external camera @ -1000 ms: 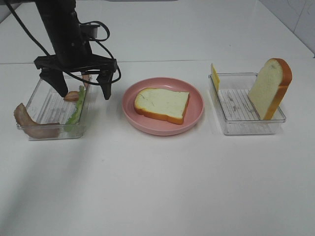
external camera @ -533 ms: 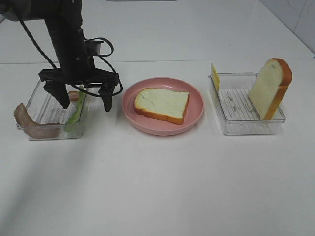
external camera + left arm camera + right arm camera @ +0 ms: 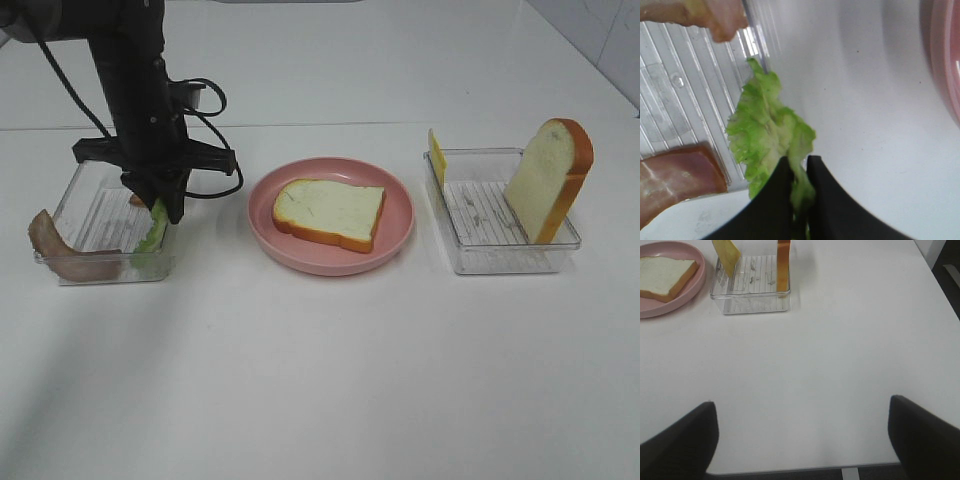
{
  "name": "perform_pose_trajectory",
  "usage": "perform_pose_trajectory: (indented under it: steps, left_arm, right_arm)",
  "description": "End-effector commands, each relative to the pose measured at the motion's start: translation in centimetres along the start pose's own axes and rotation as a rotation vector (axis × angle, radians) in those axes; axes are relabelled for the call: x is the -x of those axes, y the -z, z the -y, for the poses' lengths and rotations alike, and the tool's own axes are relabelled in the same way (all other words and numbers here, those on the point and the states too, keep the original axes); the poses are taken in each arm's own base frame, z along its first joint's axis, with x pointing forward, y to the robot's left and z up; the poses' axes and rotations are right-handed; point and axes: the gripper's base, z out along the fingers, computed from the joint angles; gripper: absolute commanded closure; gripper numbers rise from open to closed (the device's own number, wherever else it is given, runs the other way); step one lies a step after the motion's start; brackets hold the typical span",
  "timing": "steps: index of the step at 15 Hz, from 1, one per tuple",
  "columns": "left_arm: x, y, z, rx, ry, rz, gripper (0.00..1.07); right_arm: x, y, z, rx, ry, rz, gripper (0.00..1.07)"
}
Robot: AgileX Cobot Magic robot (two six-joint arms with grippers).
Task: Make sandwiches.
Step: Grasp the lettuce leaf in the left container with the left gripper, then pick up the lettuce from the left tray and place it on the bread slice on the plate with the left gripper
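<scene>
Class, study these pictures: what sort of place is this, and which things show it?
Probably a robot test bench, not a real kitchen: a plain white table, sandwich parts sorted into clear trays, and the left gripper pinching a lettuce leaf.

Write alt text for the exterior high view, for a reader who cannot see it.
The left gripper is shut on a lettuce leaf at the edge of a clear tray holding bacon. A pink plate in the middle carries one bread slice; a second tray on the right holds an upright bread slice and cheese.
</scene>
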Motion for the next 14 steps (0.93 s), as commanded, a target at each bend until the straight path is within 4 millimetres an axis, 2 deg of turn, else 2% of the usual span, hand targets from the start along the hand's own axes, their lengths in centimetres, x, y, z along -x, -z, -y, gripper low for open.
perform_pose_trajectory:
  steps: [1,4,6,8,11,14]
  left_arm:
    - [-1.0,0.1,0.3,-0.001,0.005,-0.094,1.07]
    - [-1.0,1.4,0.0,0.020,0.017,-0.059,1.07]
    - [-1.2,3.8,-0.1,0.017,0.022,-0.006,1.07]
    - [-1.4,5.1,-0.1,0.011,0.033,0.022,1.07]
    - [-2.0,8.3,0.0,-0.030,0.040,0.091,1.07]
    - [-2.4,10.5,0.3,-0.079,0.046,0.137,1.07]
  right_arm:
    - [-0.2,0.3,0.0,-0.001,0.004,0.030,0.18]
    - [-0.2,0.3,0.0,-0.001,0.004,0.030,0.18]
    - [-0.2,0.3,0.0,-0.001,0.004,0.030,0.18]
    - [-0.2,0.3,0.0,-0.001,0.004,0.030,0.18]
    - [-0.2,0.3,0.0,-0.001,0.004,0.030,0.18]
    - [-0.2,0.3,0.0,-0.001,0.004,0.030,0.18]
